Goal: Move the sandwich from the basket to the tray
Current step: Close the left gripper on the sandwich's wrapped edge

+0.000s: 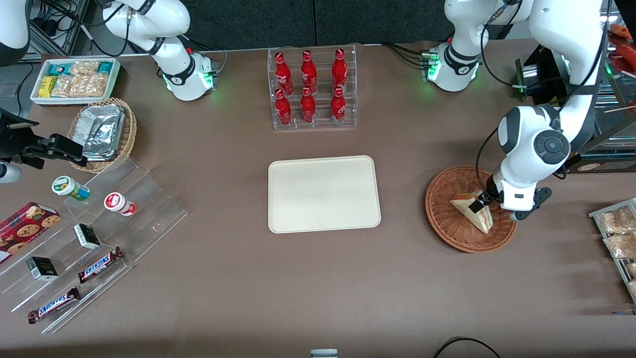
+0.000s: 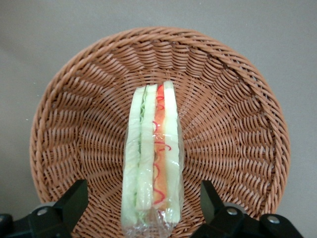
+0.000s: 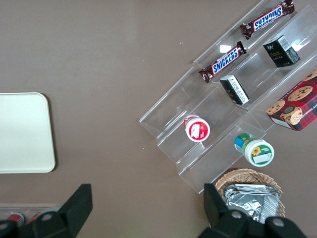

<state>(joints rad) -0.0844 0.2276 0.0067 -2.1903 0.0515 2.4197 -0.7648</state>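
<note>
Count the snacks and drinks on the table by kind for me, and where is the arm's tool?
Red bottles: 6
Snickers bars: 2
Sandwich: 1, in the basket
Cookie box: 1
Total: 10
The tool is over the basket, open, one finger on each side of the sandwich. The tray holds nothing.

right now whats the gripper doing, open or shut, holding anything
Gripper: open, holding nothing; its fingers stand on either side of the sandwich in the basket, apart from it.
</note>
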